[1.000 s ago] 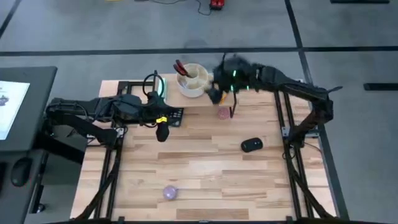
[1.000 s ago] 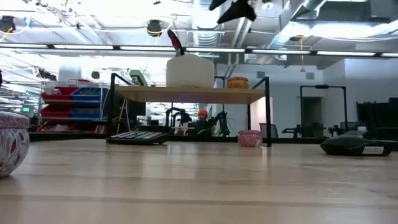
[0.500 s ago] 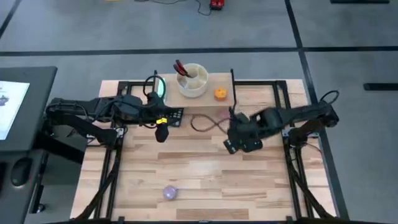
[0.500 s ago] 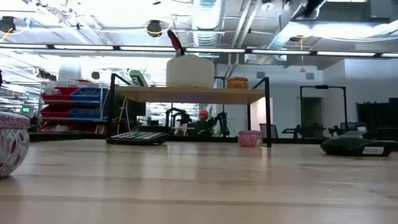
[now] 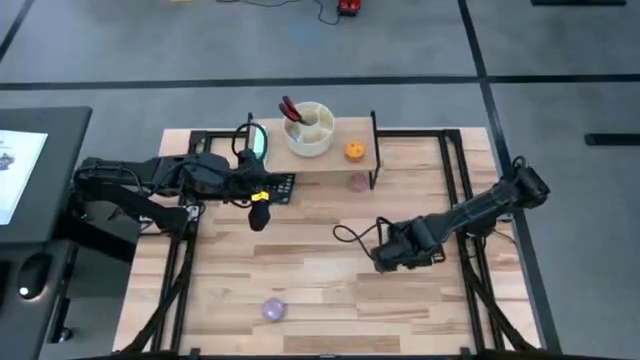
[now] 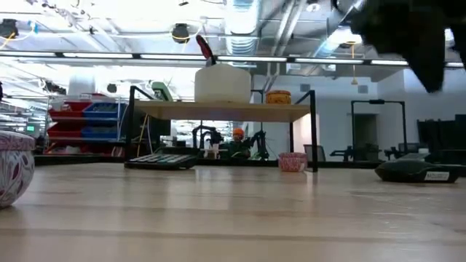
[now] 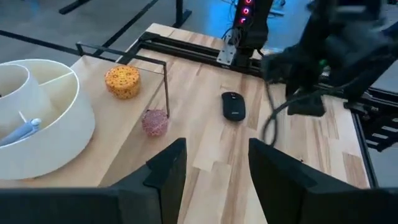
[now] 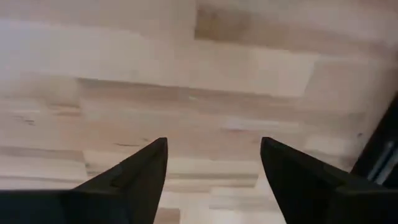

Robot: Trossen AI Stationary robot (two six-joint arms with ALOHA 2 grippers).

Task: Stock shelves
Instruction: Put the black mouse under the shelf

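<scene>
The shelves (image 5: 330, 157) stand at the table's far middle on thin black legs, also seen in the low view (image 6: 218, 110). On top rest a white round organizer (image 5: 308, 128) and an orange piece (image 5: 354, 151). A pink piece (image 5: 358, 182) lies on the table by the right legs. A black mouse (image 7: 234, 104) lies right of centre. My right gripper (image 5: 386, 260) hangs open close by the mouse, over bare wood (image 8: 212, 142). My left gripper (image 5: 258, 212) waits open at the shelf's left end (image 7: 214, 143).
A flat black calculator (image 5: 283, 187) lies under the shelf's left end. A purple patterned bowl (image 5: 274, 309) sits near the front edge, left of centre. My right arm's cable (image 5: 350, 235) loops over mid-table. Black frame rails (image 5: 470, 260) run along both sides.
My right gripper has left the shelf's right end and swung toward the table's near edge and down, ending low over the wood by the mouse. The orange piece stays on the shelf top.
</scene>
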